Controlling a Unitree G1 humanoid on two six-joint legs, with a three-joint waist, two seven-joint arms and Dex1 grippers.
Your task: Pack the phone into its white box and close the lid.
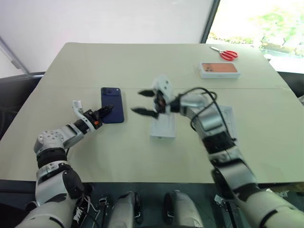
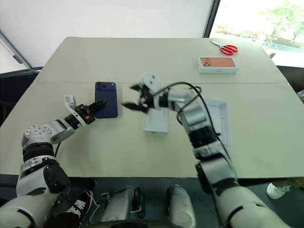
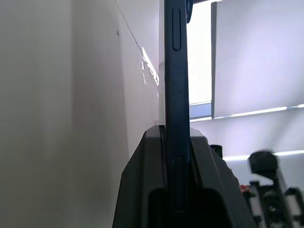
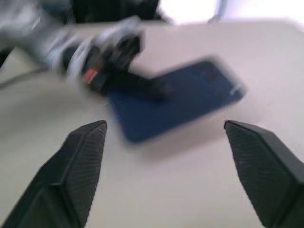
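Note:
The dark blue phone [image 1: 113,103] lies left of the table's centre with its camera bump at the far corner. My left gripper [image 1: 104,112] is shut on its left edge. In the left wrist view the phone's thin side [image 3: 176,71] stands clamped between the fingers. My right gripper [image 1: 144,102] hovers open just right of the phone, pointing left at it, with nothing between its fingers [image 4: 83,156]. A walled white cardboard piece [image 1: 163,126] lies under my right wrist. A flatter white piece with a greyish recess [image 1: 228,118] lies behind my right arm. I cannot tell which is the white box or the lid.
A white box with an orange phone picture [image 1: 218,70] sits at the far right, and red-handled scissors [image 1: 228,54] lie beyond it. The beige table [image 1: 118,152] has open surface along its near edge and at the far left.

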